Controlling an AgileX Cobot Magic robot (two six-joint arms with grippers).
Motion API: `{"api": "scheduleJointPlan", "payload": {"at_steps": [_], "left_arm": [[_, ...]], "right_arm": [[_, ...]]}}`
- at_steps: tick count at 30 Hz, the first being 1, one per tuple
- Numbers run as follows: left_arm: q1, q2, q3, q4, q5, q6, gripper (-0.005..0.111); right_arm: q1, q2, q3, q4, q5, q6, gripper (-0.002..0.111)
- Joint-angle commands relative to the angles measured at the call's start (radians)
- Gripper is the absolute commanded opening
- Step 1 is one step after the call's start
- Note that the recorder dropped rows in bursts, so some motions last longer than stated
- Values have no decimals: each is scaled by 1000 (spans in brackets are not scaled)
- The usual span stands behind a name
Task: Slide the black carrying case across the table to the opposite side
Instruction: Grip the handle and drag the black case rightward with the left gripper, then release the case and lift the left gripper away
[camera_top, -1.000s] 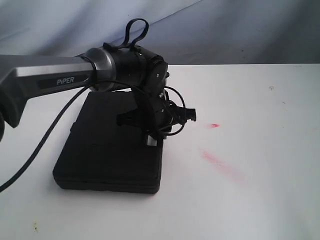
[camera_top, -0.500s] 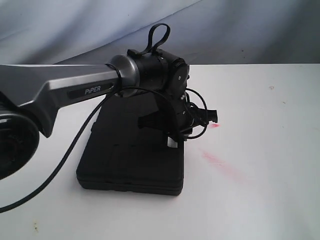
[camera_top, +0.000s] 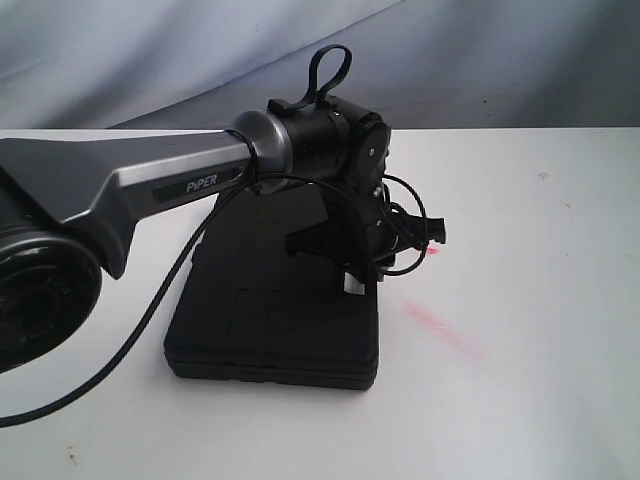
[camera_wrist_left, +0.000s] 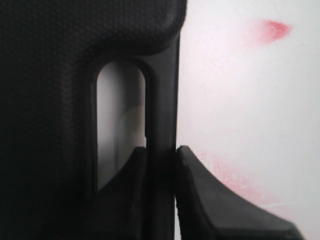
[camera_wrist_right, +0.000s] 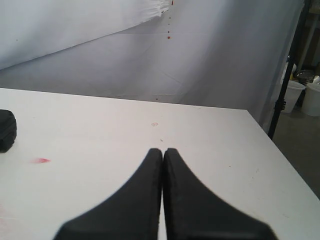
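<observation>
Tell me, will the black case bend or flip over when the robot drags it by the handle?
Probably not bend: the black case looks like a hard moulded shell with a rigid handle, which the left tool pinches. It lies flat and wide, so tipping seems unlikely. On the smooth white table it should slide rather than roll.

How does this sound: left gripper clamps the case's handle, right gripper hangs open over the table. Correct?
No. The right gripper is shut, jaws together, as the right wrist view shows. The left gripper does clamp the case handle, and the right is over the table.
</observation>
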Motion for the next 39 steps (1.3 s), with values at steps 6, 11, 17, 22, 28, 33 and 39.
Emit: {"api": "scheduleJointPlan", "payload": {"at_steps": [6, 11, 17, 22, 28, 33, 39], "left_arm": [[-7, -4, -13, 4, -26, -11, 17], [-7, -4, -13, 20, -45, -11, 34], [-7, -4, -26, 115, -48, -11, 34], [-7, -20, -73, 220, -41, 101, 34], [-7, -111, -54, 288, -110, 319, 34], [-18, -221, 73, 289, -309, 378, 16], [-23, -397, 308, 292, -558, 394, 0]], "right_arm": [[-7, -7, 4, -12, 0, -6, 0], [-7, -7, 4, -12, 0, -6, 0], [-7, -7, 4, -12, 0, -6, 0], [-7, -7, 4, -12, 0, -6, 0], [-7, -7, 4, -12, 0, -6, 0], [-7, -7, 4, -12, 0, -6, 0], [-7, -7, 4, -12, 0, -6, 0]]}}
